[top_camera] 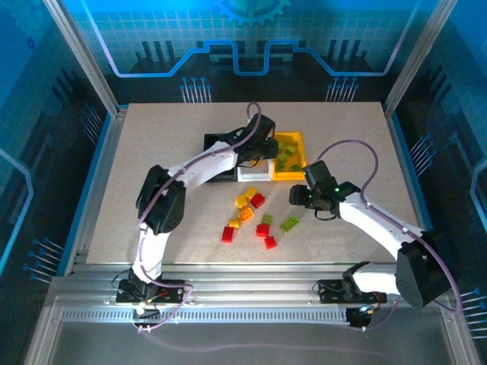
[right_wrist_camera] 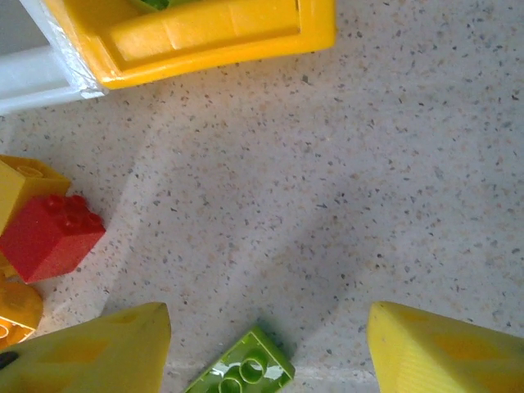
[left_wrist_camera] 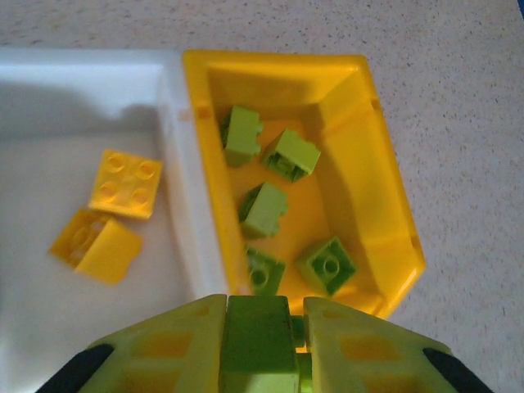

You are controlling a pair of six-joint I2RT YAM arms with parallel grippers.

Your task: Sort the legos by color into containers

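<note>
At the bottom centre of the left wrist view, the left tool (left_wrist_camera: pixel 264 307) is clamping a green lego (left_wrist_camera: pixel 255 348) at the lower rim of the yellow bin (left_wrist_camera: pixel 385 188), which is holding five green bricks (left_wrist_camera: pixel 264 209). At left, the white bin (left_wrist_camera: pixel 49 98) is holding two yellow bricks (left_wrist_camera: pixel 124 184). The right tool (right_wrist_camera: pixel 266 319) is hanging open, empty, over a green brick (right_wrist_camera: pixel 241 370) on the desk (right_wrist_camera: pixel 368 188).

I have bare table (top_camera: pixel 152 152) open left and right of the bins (top_camera: pixel 288 177); loose bricks (top_camera: pixel 258 200) clutter the middle before them.
</note>
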